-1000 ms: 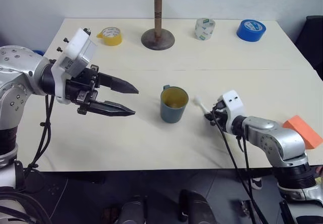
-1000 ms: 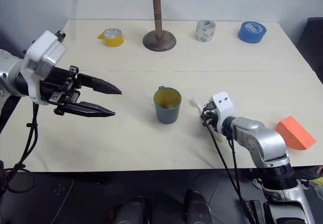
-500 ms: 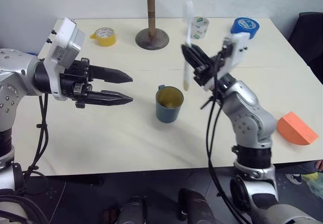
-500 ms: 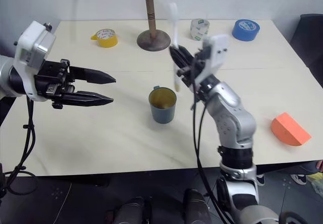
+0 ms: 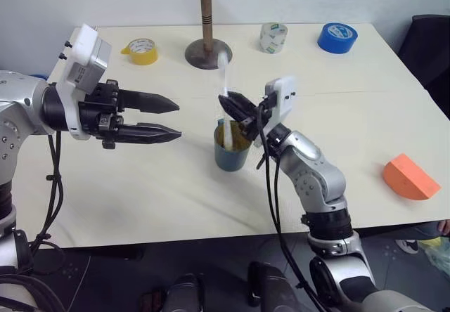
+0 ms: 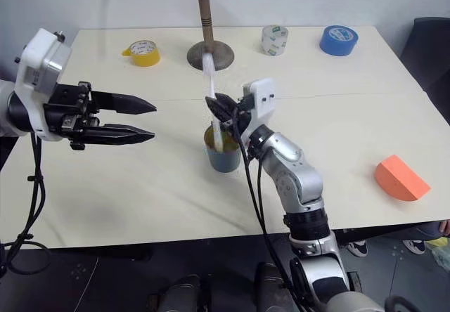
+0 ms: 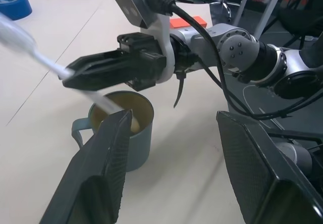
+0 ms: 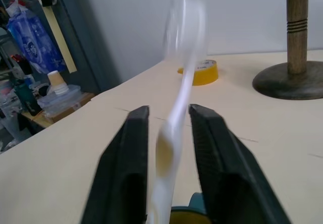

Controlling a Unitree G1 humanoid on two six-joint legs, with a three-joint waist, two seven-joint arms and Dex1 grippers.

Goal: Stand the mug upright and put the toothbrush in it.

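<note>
Up from the desk's near right side has come the right gripper (image 5: 233, 105), carrying the slim white toothbrush with a pale yellow handle section (image 5: 224, 80) across to the dark teal-blue cylindrical mug with a yellowish inside (image 5: 231, 146). A second ago it lay low beside the mug with the brush pinned flat; now it hangs just over the rim, its black fingers (image 8: 132, 148) spread a little, with the blurred brush standing between them and slanting down into the mug's mouth. Whether the fingers are touching the handle or have already let go cannot be told; the blur suggests the brush is dropping.

The mug stands upright near the middle of the cream desk (image 5: 126, 185), its loop handle toward the back of the desk. That gripper hovers well to the mug's left, fingers parted and grasping nothing, much where it was before.

Standing the mug up looks finished, and the brush's lower end appears inside it, so the task seems nearly done. What remains, in my judgement, is a clean release and the brush settling against the rim without tipping the mug.
</note>
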